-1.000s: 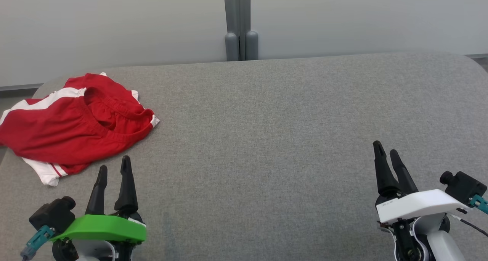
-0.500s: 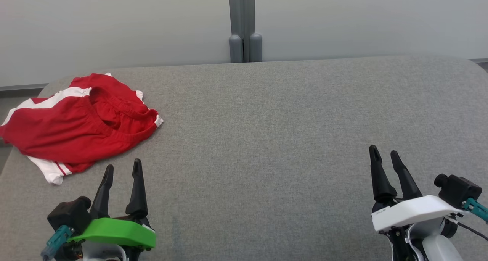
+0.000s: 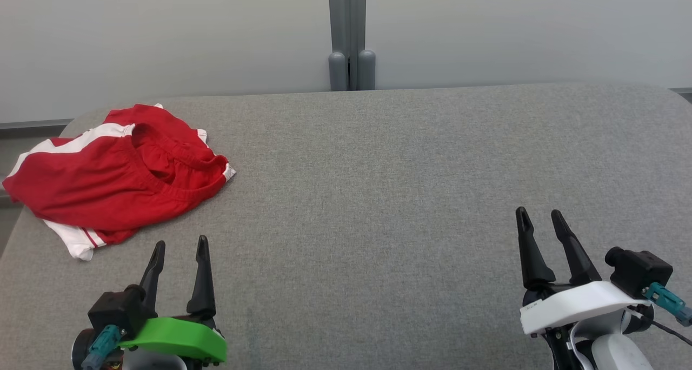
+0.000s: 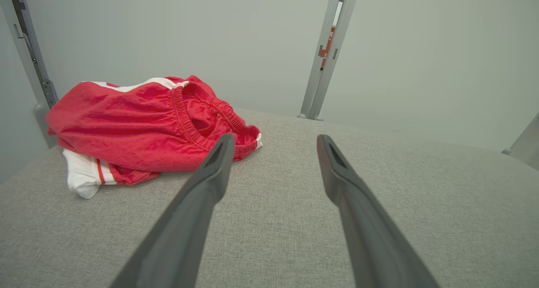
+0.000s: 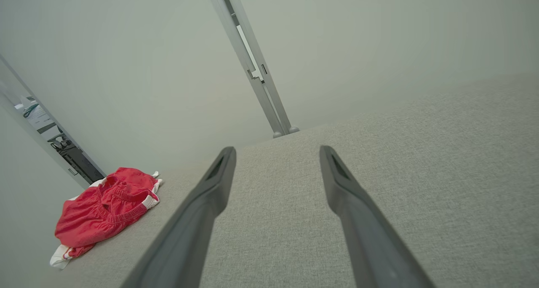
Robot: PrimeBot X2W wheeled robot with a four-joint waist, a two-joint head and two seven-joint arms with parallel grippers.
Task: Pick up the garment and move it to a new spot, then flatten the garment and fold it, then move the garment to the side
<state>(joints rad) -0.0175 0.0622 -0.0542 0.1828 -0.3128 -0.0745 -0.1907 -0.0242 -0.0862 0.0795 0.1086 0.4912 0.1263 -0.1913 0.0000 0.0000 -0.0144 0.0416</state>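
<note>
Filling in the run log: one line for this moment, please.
step: pick-up not begun | garment: crumpled, far left of grey surface, untouched | left gripper: open, empty, short of garment | right gripper: open, empty

Garment (image 3: 113,180) on the table (image 3: 378,197), far-left corner. Its left side reaches the table's left edge, and its layers are heaped one over another.

Left gripper (image 3: 181,242) sits over the table at near left, in front of the garment and a little right of the garment's near end. Close, not touching. Jaws point toward the far edge.

Right gripper (image 3: 538,212) is at near right, jaws pointing the same way, well apart from the garment.

Post (image 3: 351,34) stands behind the far edge, about mid-width, with a wall panel (image 3: 162,34) on either side.

From the left wrist, the garment lies ahead and left of the jaws. From the right wrist, it lies far off to the left.
</note>
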